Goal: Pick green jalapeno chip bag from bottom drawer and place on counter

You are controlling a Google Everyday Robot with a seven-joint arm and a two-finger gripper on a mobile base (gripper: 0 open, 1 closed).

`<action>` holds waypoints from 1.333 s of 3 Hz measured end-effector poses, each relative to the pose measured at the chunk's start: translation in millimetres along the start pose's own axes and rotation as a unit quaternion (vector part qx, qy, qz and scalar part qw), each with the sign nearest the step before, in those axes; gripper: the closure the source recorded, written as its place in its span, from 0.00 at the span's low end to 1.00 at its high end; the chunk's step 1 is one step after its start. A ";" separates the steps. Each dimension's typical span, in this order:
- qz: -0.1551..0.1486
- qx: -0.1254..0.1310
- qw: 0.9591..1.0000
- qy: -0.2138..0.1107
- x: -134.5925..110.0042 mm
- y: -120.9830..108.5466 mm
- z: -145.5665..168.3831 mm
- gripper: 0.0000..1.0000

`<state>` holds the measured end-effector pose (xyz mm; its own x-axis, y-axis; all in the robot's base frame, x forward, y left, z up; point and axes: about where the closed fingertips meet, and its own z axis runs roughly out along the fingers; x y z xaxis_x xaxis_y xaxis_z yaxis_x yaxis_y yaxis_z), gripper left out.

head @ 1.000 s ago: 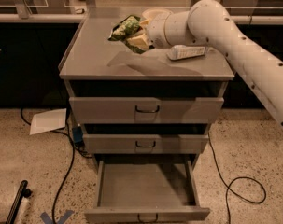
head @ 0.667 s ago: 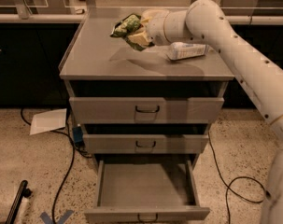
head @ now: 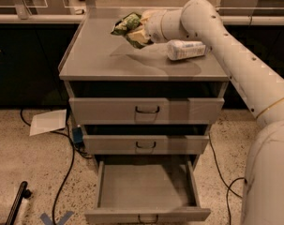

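Note:
The green jalapeno chip bag (head: pixel 126 24) is crumpled in my gripper (head: pixel 134 31), held just above the counter (head: pixel 104 55) near its back middle. The gripper is starting to open on the bag, its pale fingers wrapped around the bag's right side. My white arm reaches in from the right over the cabinet. The bottom drawer (head: pixel 146 191) is pulled fully open below, and nothing shows inside it.
A white plastic bottle (head: pixel 186 49) lies on its side on the counter right of the gripper. Two shallower drawers (head: pixel 146 110) are slightly ajar. Cables, a white paper sheet (head: pixel 48 122) and a dark tool lie on the floor left of the cabinet.
The gripper with the bag has shifted slightly toward the back of the counter and a little right. The drawers and bottle have not moved.

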<state>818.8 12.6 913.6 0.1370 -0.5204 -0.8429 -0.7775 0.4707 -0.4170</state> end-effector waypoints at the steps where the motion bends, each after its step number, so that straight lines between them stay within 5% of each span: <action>1: 0.000 0.000 1.000 0.000 0.0 0.0 0.0 0.61; 3: 0.000 0.000 1.000 0.000 0.0 0.1 0.1 0.14; 4: 0.000 0.000 1.000 0.000 0.0 0.2 0.3 0.00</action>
<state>818.8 12.9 913.4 0.1370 -0.5203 -0.8429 -0.7779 0.4703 -0.4168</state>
